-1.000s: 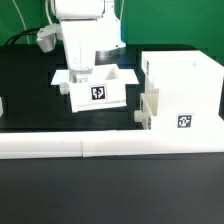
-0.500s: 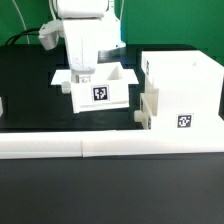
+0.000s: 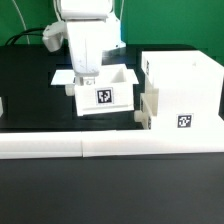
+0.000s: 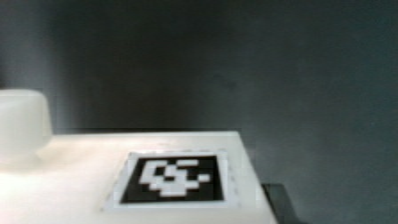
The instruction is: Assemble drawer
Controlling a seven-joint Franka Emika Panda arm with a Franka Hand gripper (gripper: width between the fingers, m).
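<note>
A small white open-top tray [image 3: 105, 97] with a black-and-white tag on its front is held above the black table, left of the tall white drawer case [image 3: 185, 90], which carries its own tag low on the front. My gripper [image 3: 85, 79] reaches down onto the tray's left rear wall and appears shut on it. In the wrist view the tray's tagged white face [image 4: 175, 178] fills the lower part, and one dark fingertip [image 4: 281, 205] shows beside it. The other finger is hidden.
A long low white rail [image 3: 110, 148] runs along the front of the table. The marker board [image 3: 60, 76] lies flat behind the tray. A small white piece [image 3: 2, 104] sits at the exterior view's left edge. Cables hang at the back left.
The gripper and the small tray have shifted together a little toward the exterior view's right, closer to the drawer case. The case has not moved.
</note>
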